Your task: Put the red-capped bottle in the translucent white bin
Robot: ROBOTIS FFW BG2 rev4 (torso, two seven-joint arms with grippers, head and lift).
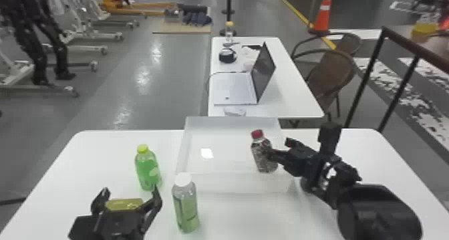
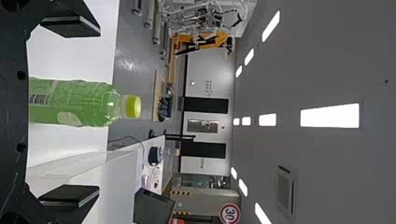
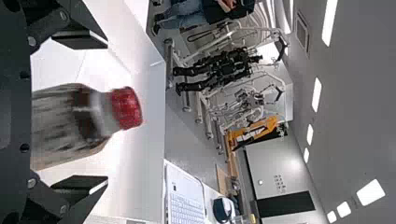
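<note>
The red-capped bottle [image 1: 264, 154] leans a little within the right part of the translucent white bin [image 1: 234, 183]; whether its base touches the floor is unclear. My right gripper [image 1: 279, 147] is at its right side. In the right wrist view, the bottle [image 3: 72, 123] lies between the parted fingers of the right gripper [image 3: 107, 112], with gaps at both sides, and the bin's wall [image 3: 149, 140] is beyond. Parked at the front left, my left gripper [image 1: 130, 190] is open. In the left wrist view, the left gripper [image 2: 99, 111] has its fingers wide apart.
A green bottle with a yellow cap [image 1: 147, 172] stands left of the bin, and a white-capped bottle [image 1: 185, 206] in front of it, by its front left corner. A yellow-green object [image 1: 123, 204] shows between the left fingers. Behind the bin is another table with a laptop [image 1: 234, 89].
</note>
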